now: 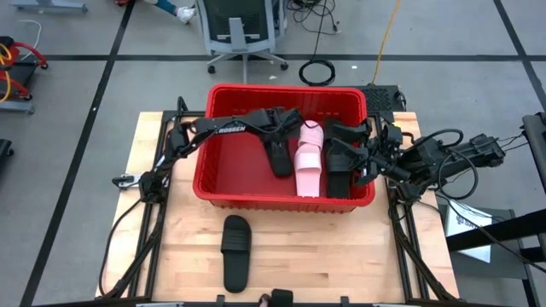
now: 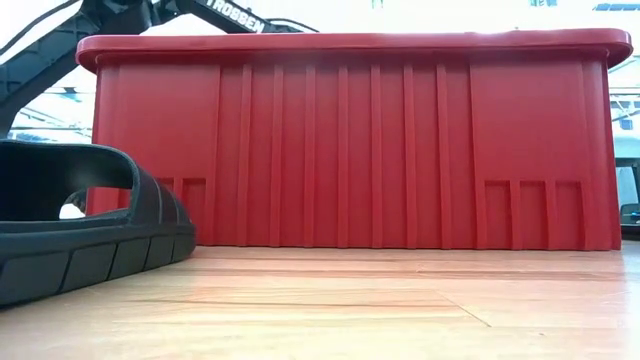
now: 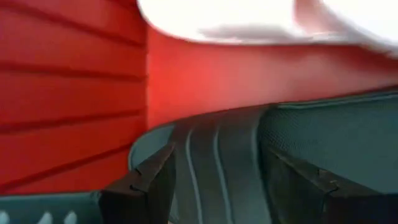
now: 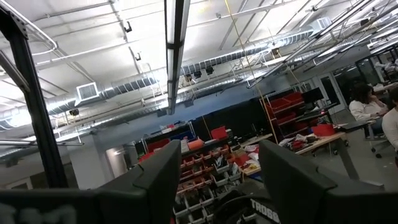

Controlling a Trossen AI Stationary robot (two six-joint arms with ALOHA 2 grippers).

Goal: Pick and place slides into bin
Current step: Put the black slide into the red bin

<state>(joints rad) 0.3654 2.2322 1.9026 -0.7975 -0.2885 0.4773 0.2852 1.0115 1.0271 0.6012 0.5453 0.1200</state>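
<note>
The red bin [image 1: 223, 183] stands on the wooden table's far half; in the low view its wall [image 2: 350, 140] fills the picture. Inside it lie a black slide [image 1: 280, 159], a pale pink slide [image 1: 309, 162] and another black slide [image 1: 341, 169]. One more black slide [image 1: 236, 250] [image 2: 80, 230] rests sole-down on the table in front of the bin. My left gripper [image 1: 278, 136] [image 3: 221, 199] reaches down into the bin, open, its fingers on either side of the first black slide [image 3: 211, 162]. My right gripper [image 1: 368, 149] [image 4: 214, 186] is raised over the bin's right rim, open, holding nothing. My left gripper comes at the black slide from above, slanting down into the bin, with a ribbed part of the slide [image 3: 217, 149] lying in the gap between its fingers [image 3: 146, 186]. I cannot tell whether the fingers touch it.
Bare tabletop [image 1: 341, 256] lies in front of the bin, to the right of the loose slide. Cables run along both sides of the table. An office chair [image 1: 243, 34] and a cable coil [image 1: 317, 72] are on the floor beyond the far edge.
</note>
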